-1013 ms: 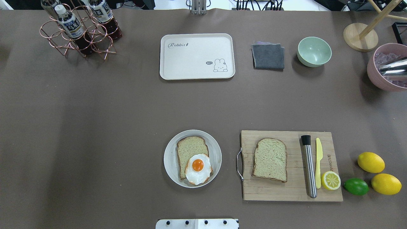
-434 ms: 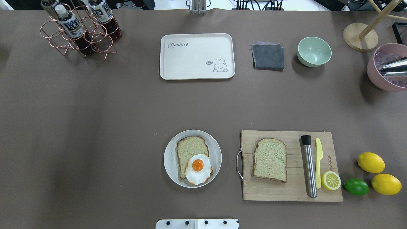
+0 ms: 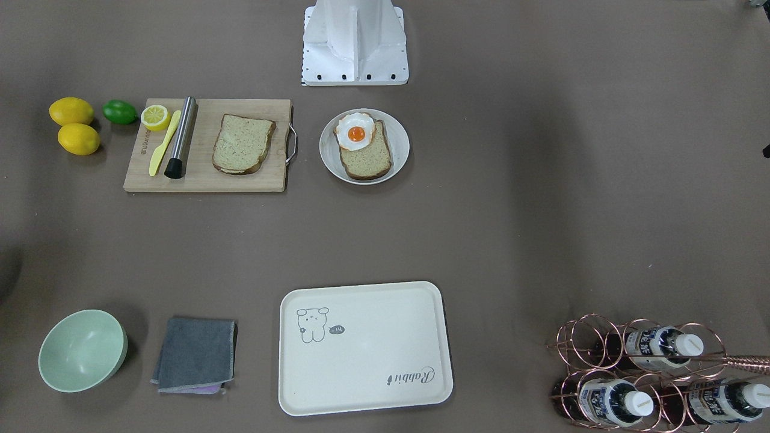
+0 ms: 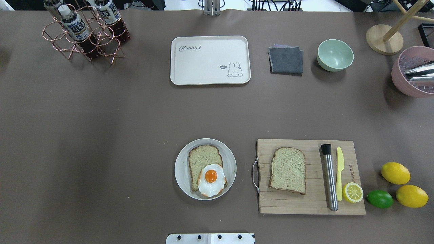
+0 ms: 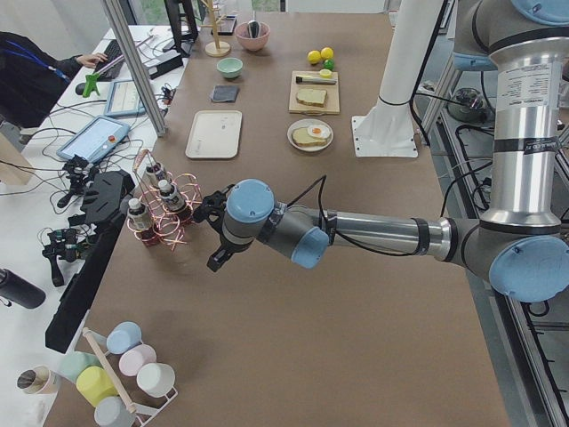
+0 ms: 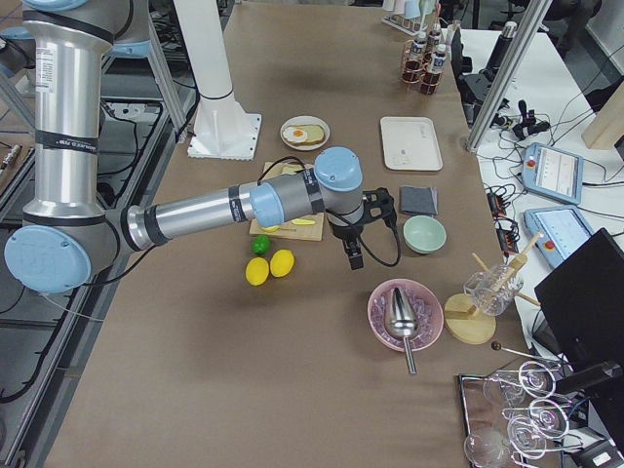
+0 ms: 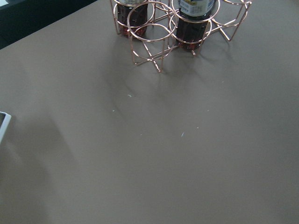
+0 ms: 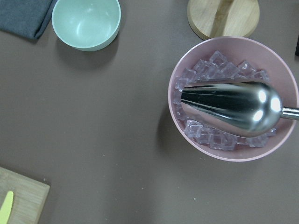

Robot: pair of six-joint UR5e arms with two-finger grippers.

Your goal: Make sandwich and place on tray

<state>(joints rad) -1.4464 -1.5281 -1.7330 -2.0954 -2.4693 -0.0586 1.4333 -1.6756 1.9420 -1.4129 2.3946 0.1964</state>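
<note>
One tan bread slice [image 4: 203,157] lies on a round white plate [image 4: 179,176] with a fried egg [image 4: 211,179] on its near end. A second bread slice [image 4: 288,169] lies on the wooden cutting board [image 4: 305,203]. The cream tray [image 4: 210,51] at the far centre holds nothing. My left gripper [image 5: 213,233] shows only in the exterior left view, near the bottle rack; it is open. My right gripper [image 6: 353,255] shows only in the exterior right view, between the cutting board and the green bowl; it is open too.
A copper bottle rack [image 4: 83,34] stands far left. A grey cloth [image 4: 286,60], green bowl [image 4: 335,55] and pink bowl of ice with a metal scoop [image 4: 415,73] stand far right. A muddler [image 4: 329,178], yellow knife [image 4: 339,173], half lemon [image 4: 352,192], two lemons [image 4: 395,173] and a lime [image 4: 379,198] lie near right.
</note>
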